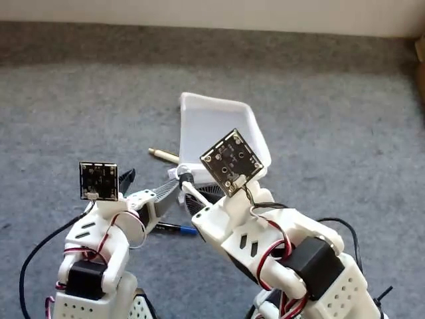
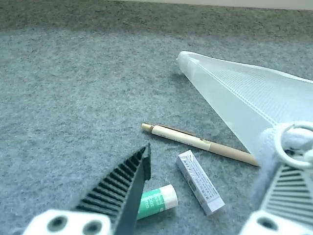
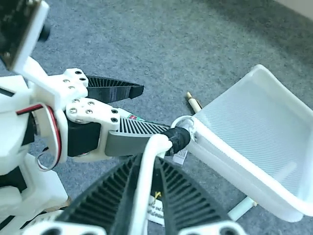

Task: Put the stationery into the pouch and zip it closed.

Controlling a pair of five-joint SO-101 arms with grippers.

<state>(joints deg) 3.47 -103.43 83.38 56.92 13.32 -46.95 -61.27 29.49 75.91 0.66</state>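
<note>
grey carpet (image 2: pixel 73 98) everywhere, and nothing's packed yet. pen (image 2: pixel 195 143), eraser (image 2: pixel 200 182) and glue stick (image 2: pixel 156 200) lie loose right below the left gripper (image 2: pixel 215 147), fingers spread wide. right gripper (image 3: pixel 156 161) pinches the wrist strap (image 3: pixel 178 137) of the pouch (image 3: pixel 254 127), mouth open at its fingertips. loading and zipping both left, i'd say.

Grey carpet (image 1: pixel 66 100) all over — pale wall (image 1: pixel 199 10) beyond.

The counter (image 2: pixel 73 98) is rough, matt, carpet-like cloth. The pouch (image 2: pixel 244 93) is translucent plastic with a fine mesh texture. The pen (image 2: pixel 195 142) is smooth matt plastic. The eraser (image 2: pixel 199 182) has a paper-like sleeve. The glue stick (image 2: pixel 156 199) is smooth plastic. The left pincer (image 3: pixel 154 110) has ribbed matt plastic fingers (image 3: pixel 117 88).
</note>
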